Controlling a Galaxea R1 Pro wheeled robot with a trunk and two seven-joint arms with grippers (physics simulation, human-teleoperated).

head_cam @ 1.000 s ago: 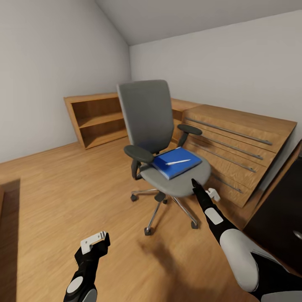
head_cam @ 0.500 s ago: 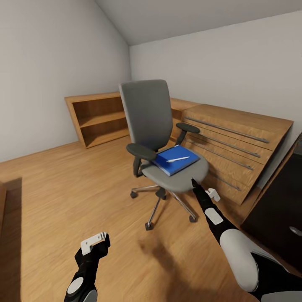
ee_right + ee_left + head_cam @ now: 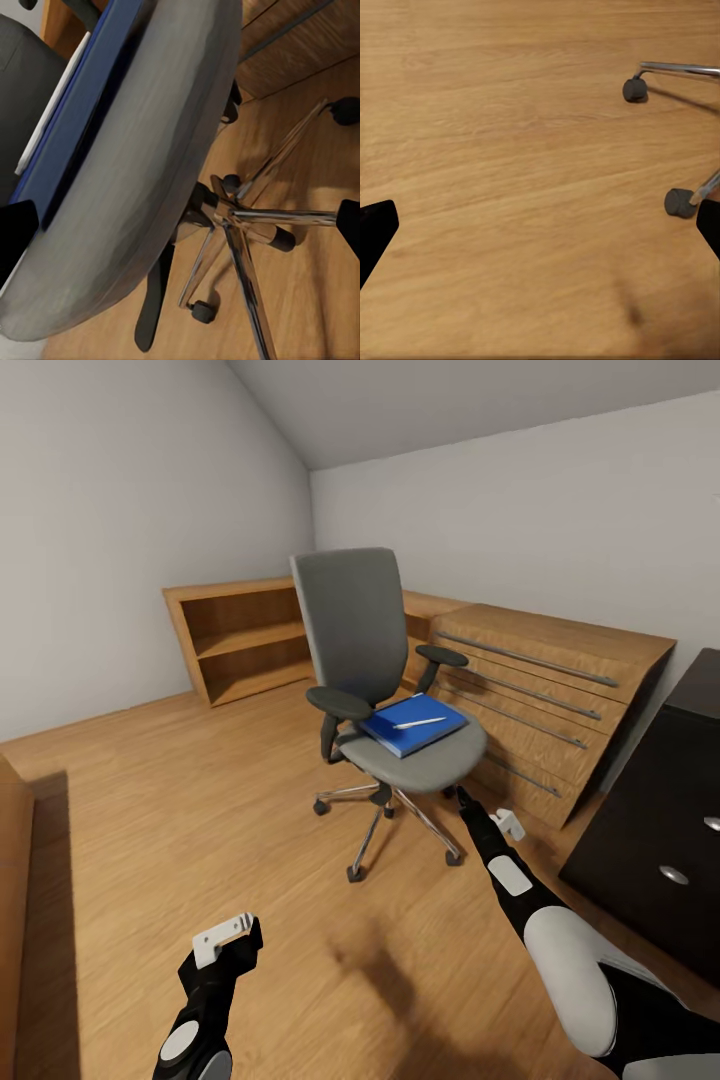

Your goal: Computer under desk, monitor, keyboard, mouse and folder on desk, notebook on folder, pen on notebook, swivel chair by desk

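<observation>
- The grey upholstered swivel chair with black armrests stood on the wooden floor at about 12 o'clock from the robot, its backrest toward the far wall.
- A flat bright-blue folder lay on its seat, a thin white pen on top, long axis running from 8 to 2 o'clock.
- The black right gripper reached just short of the seat's front edge; its opening could not be told.
- The left gripper hung low over bare floor, fingers spread wide.
- The black desk stood at about 2 o'clock.
</observation>
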